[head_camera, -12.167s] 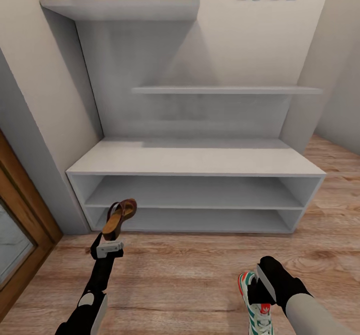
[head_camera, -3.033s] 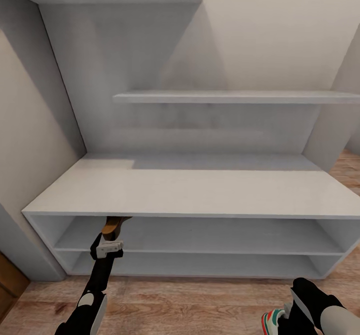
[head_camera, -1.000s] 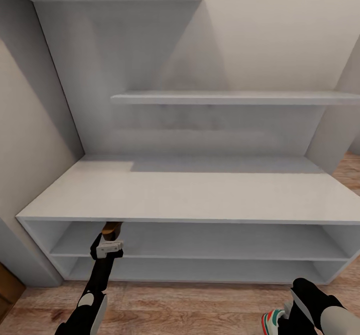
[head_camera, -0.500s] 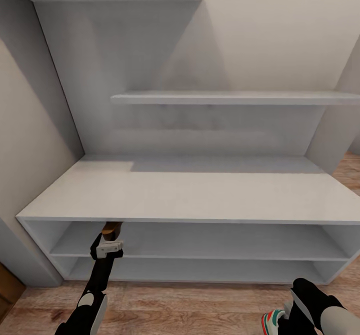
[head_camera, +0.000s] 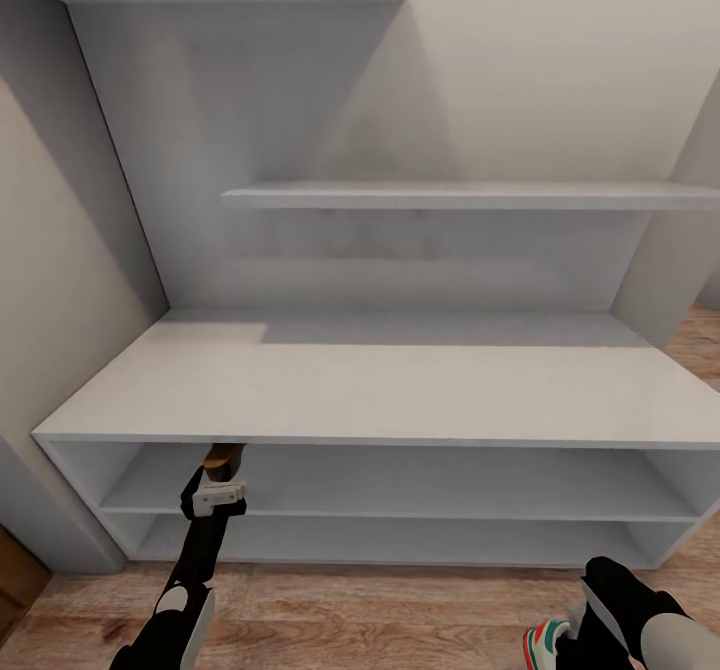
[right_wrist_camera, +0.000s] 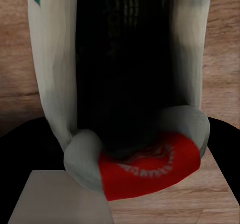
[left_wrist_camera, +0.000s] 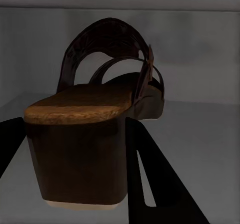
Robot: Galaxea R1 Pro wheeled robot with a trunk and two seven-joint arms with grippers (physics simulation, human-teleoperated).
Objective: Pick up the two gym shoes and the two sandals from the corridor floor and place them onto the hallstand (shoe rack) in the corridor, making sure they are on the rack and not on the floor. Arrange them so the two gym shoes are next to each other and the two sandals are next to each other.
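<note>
A brown sandal (left_wrist_camera: 95, 129) with dark straps is clamped by its heel between my left gripper's dark fingers (left_wrist_camera: 160, 184). In the head view the left gripper (head_camera: 220, 475) holds the sandal (head_camera: 222, 455) at the mouth of the hallstand's (head_camera: 380, 390) upper open shelf, its front hidden under the top board's edge. At the lower right my right gripper (head_camera: 588, 628) is shut on a white gym shoe (head_camera: 543, 642) with teal and red trim, held above the corridor floor (head_camera: 400, 620). The right wrist view looks into that gym shoe (right_wrist_camera: 125, 83) from its red tab.
The hallstand's broad flat top and its two low shelves are bare. A wall shelf (head_camera: 450, 195) runs across the back above the top. A grey wall panel (head_camera: 60, 280) flanks the unit on the left, and a brown door frame corner (head_camera: 12, 575) shows at the lower left.
Nothing has moved over the last second. Earlier, the head view closed in on the hallstand, and the sandal's front slid out of sight under the top board's edge.
</note>
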